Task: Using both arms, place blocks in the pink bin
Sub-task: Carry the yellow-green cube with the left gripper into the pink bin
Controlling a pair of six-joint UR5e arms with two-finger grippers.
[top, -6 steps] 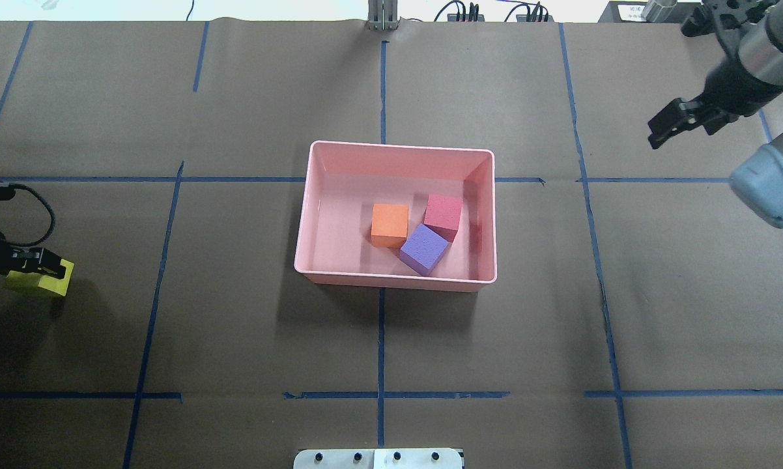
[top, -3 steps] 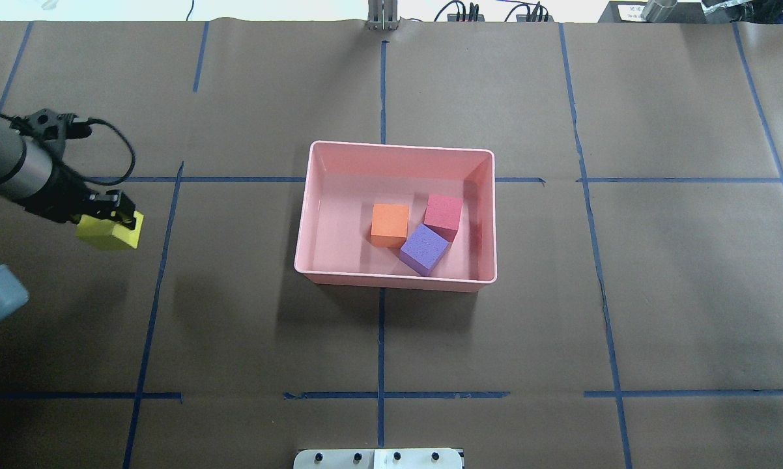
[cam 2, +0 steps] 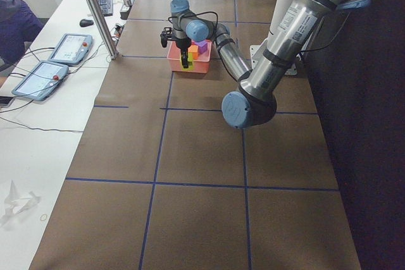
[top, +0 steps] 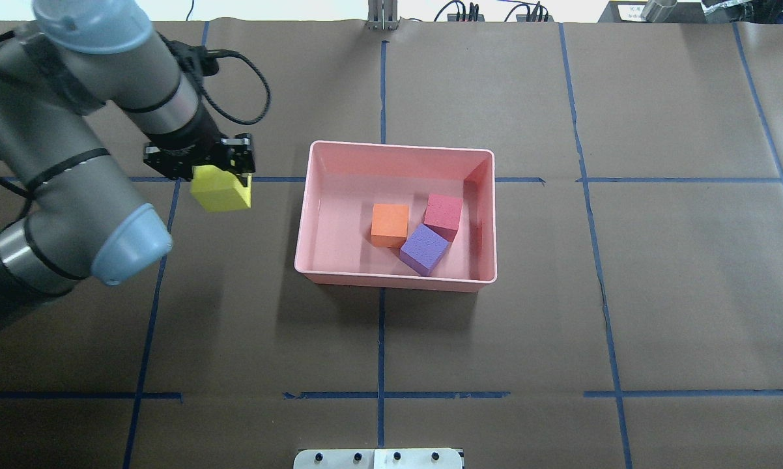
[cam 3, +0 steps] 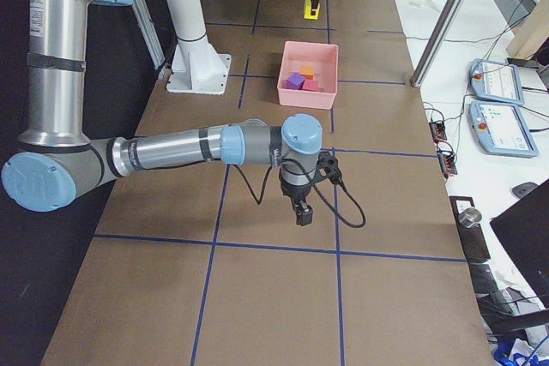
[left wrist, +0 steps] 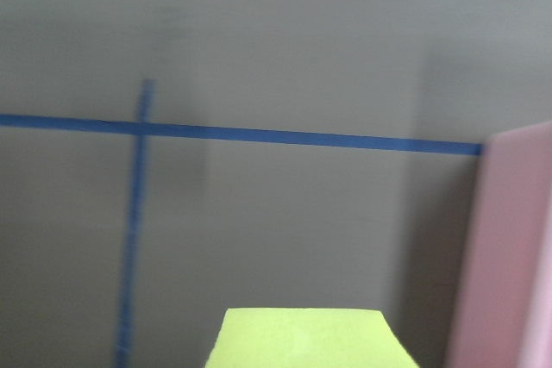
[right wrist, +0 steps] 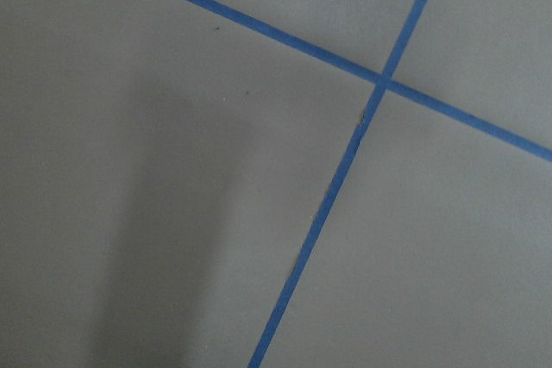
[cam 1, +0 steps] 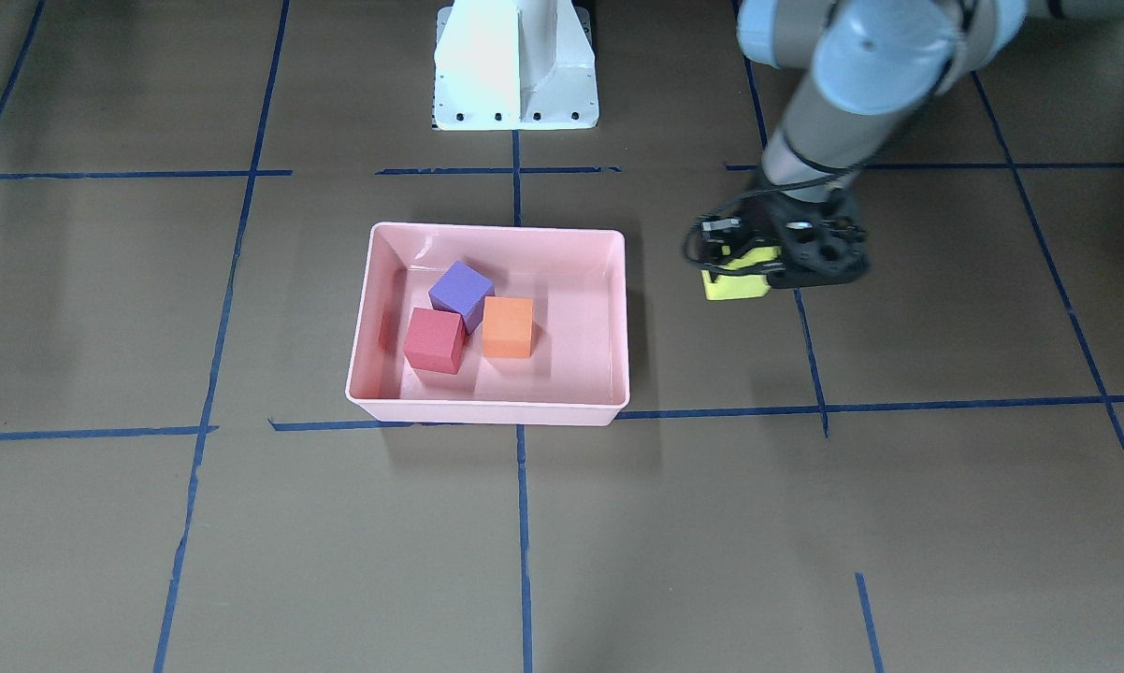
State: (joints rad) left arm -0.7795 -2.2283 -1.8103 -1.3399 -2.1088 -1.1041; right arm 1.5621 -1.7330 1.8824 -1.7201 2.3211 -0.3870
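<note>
The pink bin (top: 398,147) sits mid-table and holds the orange cube (top: 390,225), the red cube (top: 443,215) and the purple cube (top: 424,249). My left gripper (top: 221,174) is shut on the yellow-green cube (top: 222,192) and holds it above the table, just left of the bin's left wall. In the front view the gripper (cam 1: 758,266) and the yellow-green cube (cam 1: 735,284) are right of the bin (cam 1: 497,228). My right gripper (cam 3: 300,214) shows only in the exterior right view, low over bare table far from the bin; I cannot tell if it is open.
The white pedestal base (cam 1: 515,65) stands at the robot's edge of the table. Blue tape lines (top: 382,339) cross the brown paper. Tablets (cam 3: 493,83) lie on a white side table beyond the far edge.
My left arm has carried the yellow-green cube rightward and farther back, up to the bin's left side. My right arm has moved out of the overhead view.
</note>
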